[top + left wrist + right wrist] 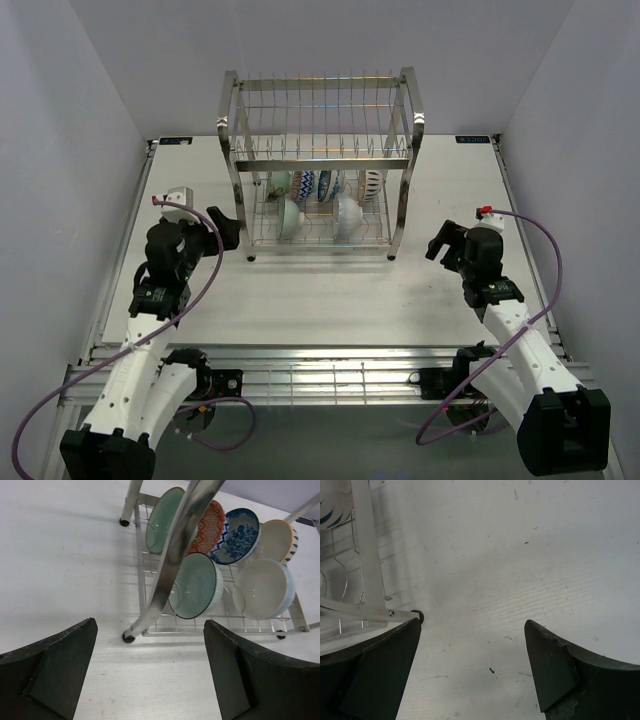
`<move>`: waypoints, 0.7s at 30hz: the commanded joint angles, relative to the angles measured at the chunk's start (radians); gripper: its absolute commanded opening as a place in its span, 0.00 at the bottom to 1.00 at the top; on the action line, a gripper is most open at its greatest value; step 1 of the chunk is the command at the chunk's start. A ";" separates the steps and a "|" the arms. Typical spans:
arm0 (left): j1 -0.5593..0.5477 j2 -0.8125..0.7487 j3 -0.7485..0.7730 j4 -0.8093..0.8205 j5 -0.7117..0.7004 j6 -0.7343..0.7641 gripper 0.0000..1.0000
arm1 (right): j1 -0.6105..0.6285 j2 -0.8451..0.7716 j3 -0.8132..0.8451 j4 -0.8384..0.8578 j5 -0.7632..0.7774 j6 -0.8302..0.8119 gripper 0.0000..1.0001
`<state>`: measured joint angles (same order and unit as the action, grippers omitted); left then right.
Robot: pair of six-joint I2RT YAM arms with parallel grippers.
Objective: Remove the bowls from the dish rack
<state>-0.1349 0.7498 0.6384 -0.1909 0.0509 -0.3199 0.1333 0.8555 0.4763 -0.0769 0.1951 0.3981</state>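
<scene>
The dish rack point(322, 150) stands at the back middle of the table, and several bowls lean on edge in its lower tier. In the left wrist view a ribbed mint-green bowl point(196, 587) and a white bowl point(263, 587) lean in front. Behind them are a plain mint bowl point(164, 520), an orange patterned one point(214, 524), a blue-and-white one point(241, 534) and a cream one point(276, 540). My left gripper point(225, 228) point(150, 670) is open beside the rack's left front post point(175, 555), with nothing between its fingers. My right gripper point(440, 242) point(472, 665) is open over bare table by the rack's right front foot point(419, 615).
The rack's upper tier point(320, 105) holds nothing. White walls close in the table point(320, 295) on the left, right and back. The arm bases and cables sit along the near edge point(320, 380).
</scene>
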 commanded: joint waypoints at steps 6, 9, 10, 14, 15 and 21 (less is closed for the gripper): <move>-0.006 -0.079 0.081 -0.090 0.321 -0.122 0.98 | 0.005 0.024 0.002 0.040 -0.013 -0.018 0.90; -0.006 -0.108 0.081 -0.117 0.411 -0.134 0.97 | 0.005 0.020 -0.001 0.043 -0.019 -0.019 0.90; -0.008 -0.118 0.080 -0.133 0.450 -0.137 0.96 | 0.005 0.020 -0.002 0.048 -0.022 -0.019 0.90; -0.019 -0.128 0.049 -0.133 0.472 -0.133 0.95 | 0.005 0.025 -0.010 0.057 -0.037 -0.018 0.90; -0.019 -0.129 0.032 -0.127 0.483 -0.137 0.95 | 0.005 0.027 -0.011 0.058 -0.043 -0.018 0.90; -0.026 -0.067 -0.008 -0.048 0.555 -0.153 0.93 | 0.006 0.028 -0.016 0.065 -0.066 -0.027 0.90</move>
<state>-0.1543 0.6445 0.6456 -0.2752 0.5415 -0.4618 0.1333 0.8852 0.4744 -0.0673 0.1516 0.3847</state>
